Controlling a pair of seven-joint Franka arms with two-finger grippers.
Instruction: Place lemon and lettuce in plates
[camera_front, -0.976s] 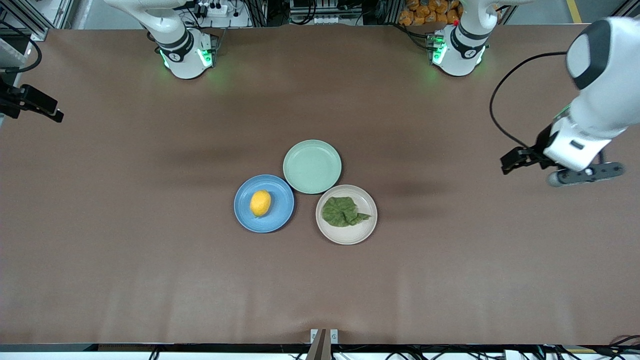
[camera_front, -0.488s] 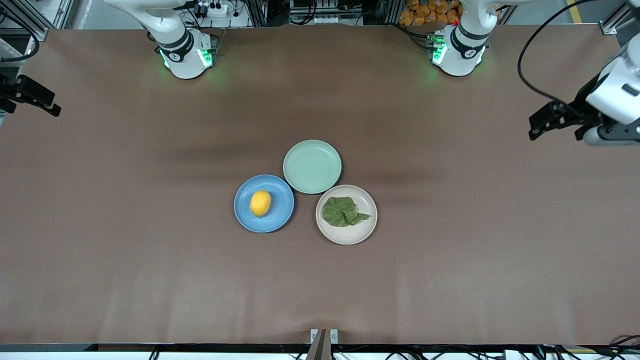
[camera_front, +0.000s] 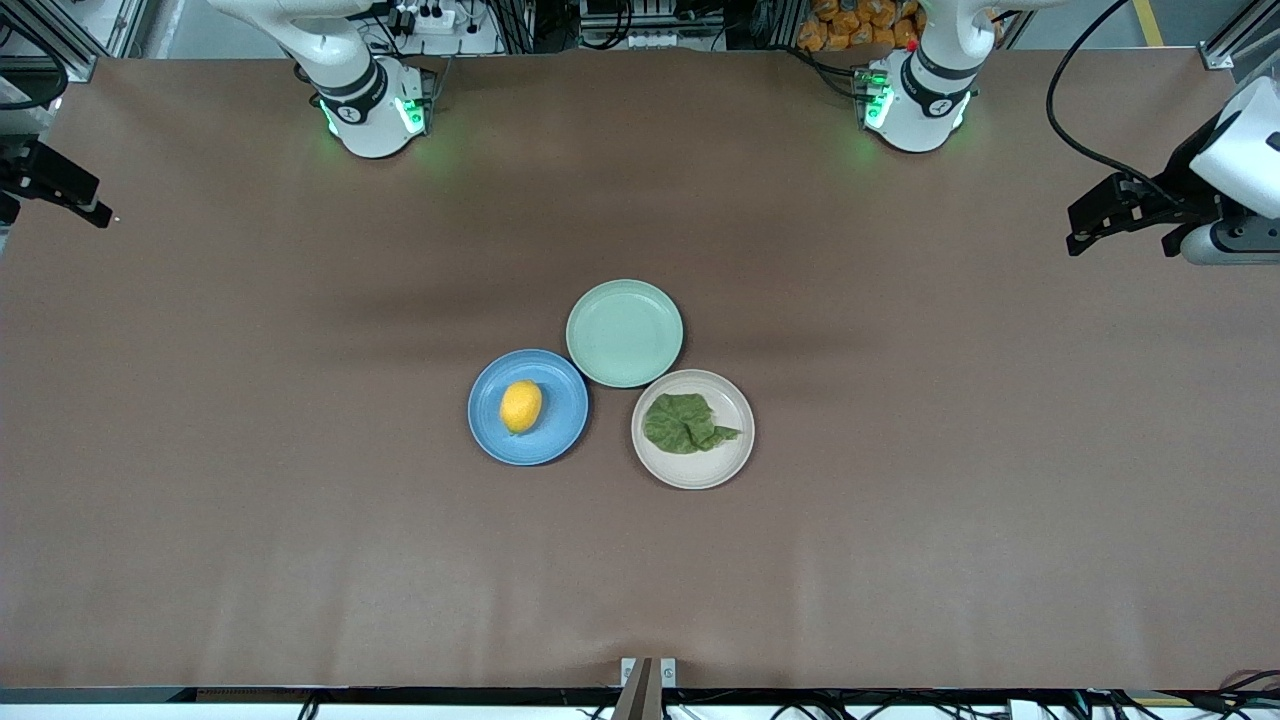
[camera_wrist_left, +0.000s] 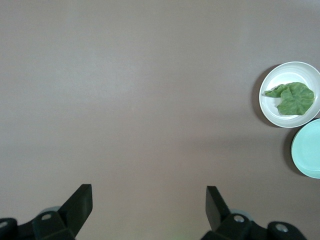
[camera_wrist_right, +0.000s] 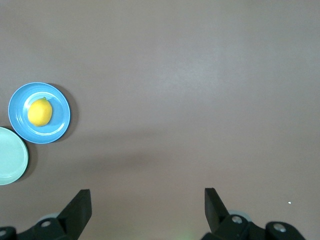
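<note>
The lemon (camera_front: 521, 406) lies in the blue plate (camera_front: 561, 432); both also show in the right wrist view, the lemon (camera_wrist_right: 39, 111) in the blue plate (camera_wrist_right: 59, 125). The lettuce (camera_front: 687, 423) lies in the beige plate (camera_front: 728, 463); in the left wrist view the lettuce (camera_wrist_left: 293, 97) lies in that plate (camera_wrist_left: 272, 108). My left gripper (camera_front: 1092, 222) is open and empty, high over the left arm's end of the table; its jaws (camera_wrist_left: 149, 200) stand wide over bare table. My right gripper (camera_front: 70, 195) is open and empty over the right arm's end; its jaws (camera_wrist_right: 147, 202) also stand wide.
An empty mint-green plate (camera_front: 624, 332) touches both other plates, farther from the front camera than they are. It shows partly in the left wrist view (camera_wrist_left: 309, 150) and the right wrist view (camera_wrist_right: 11, 156). The brown table (camera_front: 300, 520) spreads around the three plates.
My left gripper has risen and drawn back toward the left arm's end of the table. My right gripper has drawn back a little toward the right arm's end. The plates, lemon and lettuce have not moved.
</note>
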